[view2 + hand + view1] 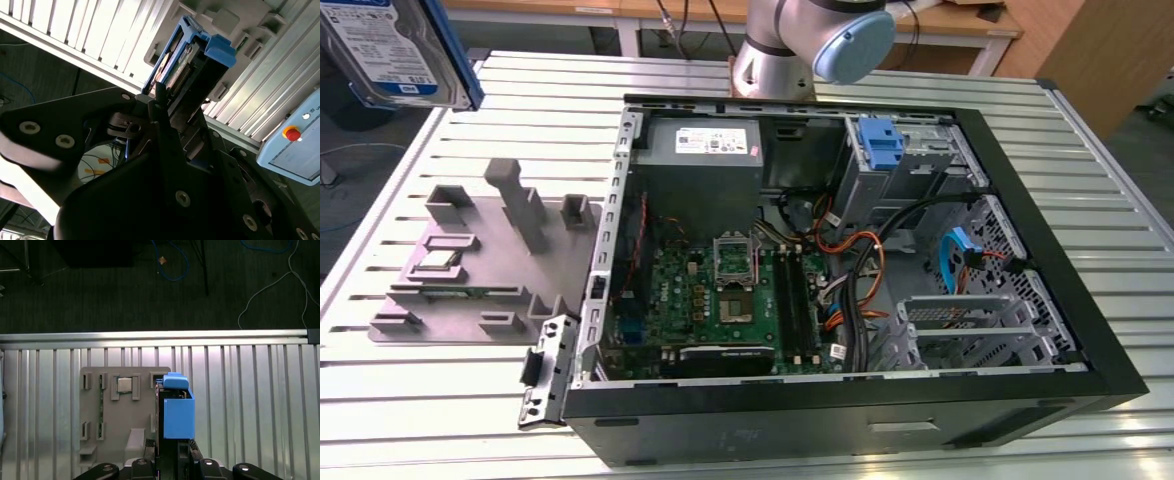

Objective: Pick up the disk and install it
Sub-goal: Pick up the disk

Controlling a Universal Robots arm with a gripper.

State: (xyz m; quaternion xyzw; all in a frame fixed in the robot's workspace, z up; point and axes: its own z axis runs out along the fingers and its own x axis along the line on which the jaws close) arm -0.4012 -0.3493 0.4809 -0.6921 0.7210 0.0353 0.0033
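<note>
One disk [390, 55] is hanging at the exterior view's upper left, and you are holding it clear of the slatted table [414, 400]. Your gripper [172, 456] is clamping its fingers tight on one end of the disk, with the blue carrier tab pointing away from them. A grey fixture plate [120, 430] is lying on the table beneath. An open computer case [854, 415] is sitting right beside the plate, toward the exterior view's right.
</note>
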